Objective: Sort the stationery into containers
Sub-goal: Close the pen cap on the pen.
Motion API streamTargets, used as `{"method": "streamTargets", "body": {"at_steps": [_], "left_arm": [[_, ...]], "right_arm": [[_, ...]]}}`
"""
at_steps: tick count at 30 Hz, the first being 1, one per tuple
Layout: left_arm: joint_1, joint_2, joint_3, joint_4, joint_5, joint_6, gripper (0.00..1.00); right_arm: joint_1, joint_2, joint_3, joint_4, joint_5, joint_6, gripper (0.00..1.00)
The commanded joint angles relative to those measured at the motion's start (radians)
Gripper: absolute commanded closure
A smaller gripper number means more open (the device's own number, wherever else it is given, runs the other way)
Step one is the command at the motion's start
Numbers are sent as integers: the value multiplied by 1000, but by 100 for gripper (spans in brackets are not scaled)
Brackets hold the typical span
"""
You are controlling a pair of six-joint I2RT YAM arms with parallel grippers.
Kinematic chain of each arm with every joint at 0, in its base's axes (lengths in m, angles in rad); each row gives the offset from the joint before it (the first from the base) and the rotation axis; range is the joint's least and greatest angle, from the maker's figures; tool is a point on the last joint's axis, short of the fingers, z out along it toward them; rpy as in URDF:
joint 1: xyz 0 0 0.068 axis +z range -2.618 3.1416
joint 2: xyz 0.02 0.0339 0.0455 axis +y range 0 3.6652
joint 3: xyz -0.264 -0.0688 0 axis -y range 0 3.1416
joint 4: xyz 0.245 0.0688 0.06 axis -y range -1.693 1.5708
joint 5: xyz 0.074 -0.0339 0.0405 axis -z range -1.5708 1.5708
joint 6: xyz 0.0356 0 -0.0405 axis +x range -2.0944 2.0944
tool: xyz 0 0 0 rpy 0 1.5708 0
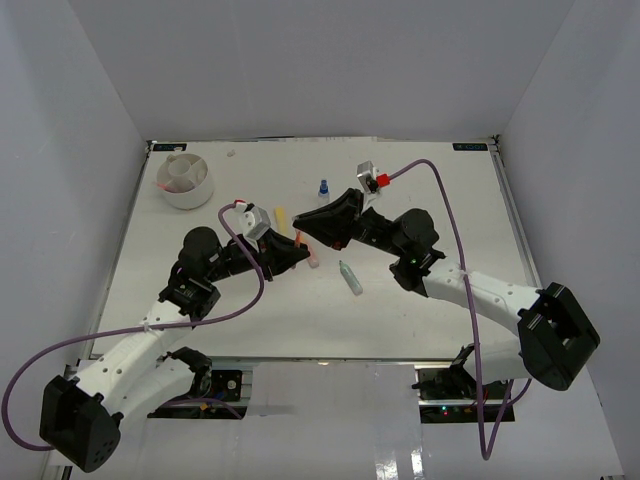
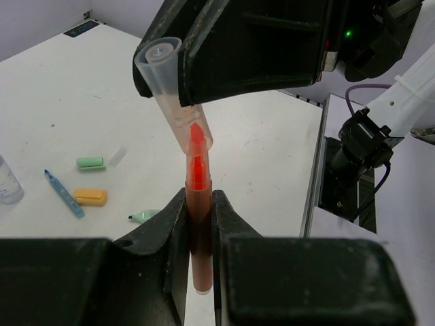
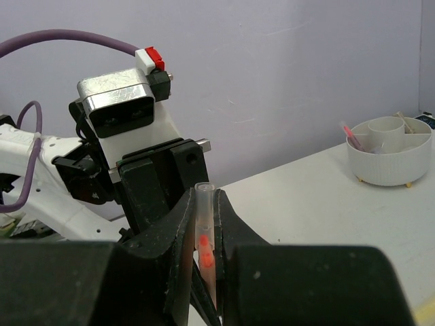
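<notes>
Table [image 1: 420, 300]: marker [image 2: 199, 238] in left end effector [image 2: 198, 202]

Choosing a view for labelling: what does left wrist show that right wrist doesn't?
Left wrist only: loose items, a small green block, a small yellow block, a thin blue pen. Right wrist only: the white round divided tub, a pink pen inside. Both: the left claw gripping the orange-red marker, its tip in the clear plastic cap held by the right claw.
</notes>
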Motion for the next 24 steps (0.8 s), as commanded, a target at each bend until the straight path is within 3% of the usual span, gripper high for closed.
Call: {"method": "streamTargets", "body": {"at_steps": [1,10,24], "left_arm": [[4,-29,-1,38,-10,-2,100],[4,-24,-15,169,-39,-67,100],[4,86,136,242,-2,-44,100]], "right_arm": [[6,-8,-8,58,-10,-19,92],[6,12,-15,96,-39,-19,92],[6,36,31,-5,-70,-105,92]]}}
